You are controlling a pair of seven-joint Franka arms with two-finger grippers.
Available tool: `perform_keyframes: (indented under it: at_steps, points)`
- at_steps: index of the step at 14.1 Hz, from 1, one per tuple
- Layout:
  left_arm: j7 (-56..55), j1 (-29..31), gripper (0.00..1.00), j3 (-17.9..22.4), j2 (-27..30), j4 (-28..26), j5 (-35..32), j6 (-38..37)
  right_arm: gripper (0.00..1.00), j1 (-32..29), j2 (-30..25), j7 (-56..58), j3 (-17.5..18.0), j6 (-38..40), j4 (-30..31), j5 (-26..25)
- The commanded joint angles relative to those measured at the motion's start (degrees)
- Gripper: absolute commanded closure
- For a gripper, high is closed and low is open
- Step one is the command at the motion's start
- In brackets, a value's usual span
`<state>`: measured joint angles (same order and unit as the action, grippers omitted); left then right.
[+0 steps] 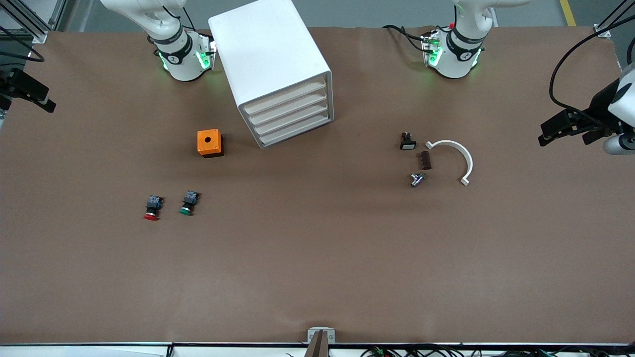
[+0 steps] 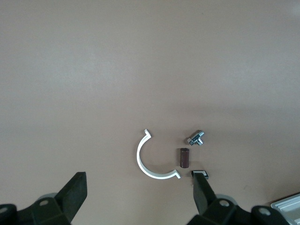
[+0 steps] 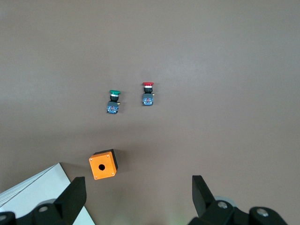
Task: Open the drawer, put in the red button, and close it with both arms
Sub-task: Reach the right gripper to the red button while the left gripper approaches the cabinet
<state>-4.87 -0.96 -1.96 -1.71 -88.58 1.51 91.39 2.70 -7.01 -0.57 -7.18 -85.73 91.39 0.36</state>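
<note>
1. Nearest the front camera, the red button (image 1: pixel 152 208) is found lying on the table (image 1: pixel 317 267), just beside a green button (image 1: pixel 188 204).
2. An orange box (image 1: pixel 210 143) is noted farther off, near the white drawer cabinet (image 1: pixel 278 74), whose drawers are all shut.
3. Both arms are held waiting: the left gripper (image 2: pixel 139 197) is spread wide over a white half-ring clamp (image 2: pixel 152 161); the right gripper (image 3: pixel 138 199) is spread wide, empty.

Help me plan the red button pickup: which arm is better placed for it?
Right, probably. The red button lies toward the right arm's end of the table, and the open right end effector has it in its wrist view. The left end effector overlooks the white clamp.
</note>
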Motion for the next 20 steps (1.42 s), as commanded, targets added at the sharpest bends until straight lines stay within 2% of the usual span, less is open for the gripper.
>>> perform_keyframes:
  at_steps: [1, 6, 11, 15, 17, 20]
  points:
    - [-0.3, -0.4, 0.0, -0.1, -0.8, 1.0, -1.2, -1.1, 0.0, -0.5, 0.0, -0.2, 0.0, -0.3, 0.2, 0.3]
    - [-1.8, -0.3, 0.0, -0.1, -2.6, 1.6, -1.2, -1.1, 0.0, 0.0, 1.4, -0.2, 0.1, -0.2, -0.3, 0.2]
    - [-3.7, 0.2, 0.0, 0.0, -9.7, 1.6, -1.2, 0.6, 0.0, 0.6, 13.3, 0.0, 0.3, -0.8, -3.2, -0.5]
    - [-8.8, -0.4, 0.0, -0.1, -14.4, 1.4, -1.5, 2.0, 0.0, 1.3, 15.8, -0.6, 0.3, -1.7, -3.8, -0.6]
    - [-14.0, -2.4, 0.0, -0.1, -16.8, 1.1, -1.2, 2.0, 0.0, 1.4, 16.1, -1.4, 0.3, -5.5, -2.5, 0.2]
    - [-22.7, -6.7, 0.0, -0.1, -18.9, 1.2, -1.2, 1.2, 0.0, 1.6, 16.7, -6.1, 0.4, -15.0, 5.5, 1.1]
